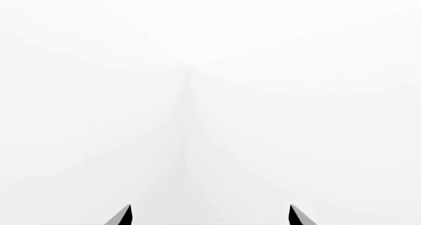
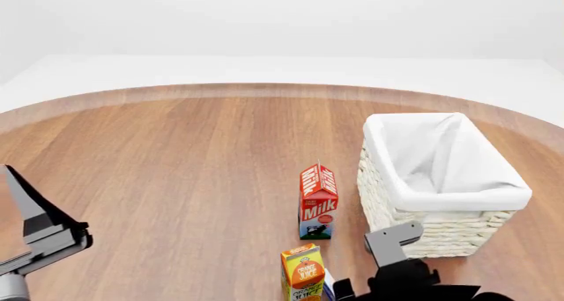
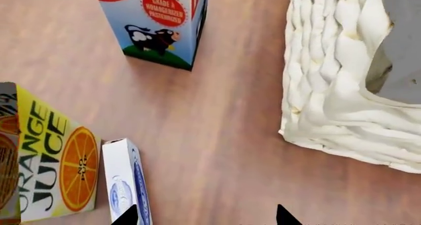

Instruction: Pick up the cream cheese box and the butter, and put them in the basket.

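Head view, left to right: the left hand (image 2: 44, 232) hangs at about eight o'clock over the bare wooden bench (image 2: 176, 175), well apart from everything; its wrist view shows both tips spread with only white between them. Near the middle stands the milk carton (image 2: 318, 202), and at six o'clock the orange juice carton (image 2: 302, 274), with a sliver of the cream cheese box (image 2: 328, 286) just beside it. The right hand (image 2: 397, 274) sits between that box and the basket (image 2: 440, 175), which stands at about four o'clock, its liner holding nothing that shows.

Right wrist view: the cream cheese box (image 3: 126, 185) stands on edge, touching or nearly touching the juice carton (image 3: 52, 161), and one spread tip overlaps its near end.

The butter shows in no view. The step looks like the approach to the cream cheese box. Next the right hand likely needs to shift toward the juice carton so both tips straddle the box.
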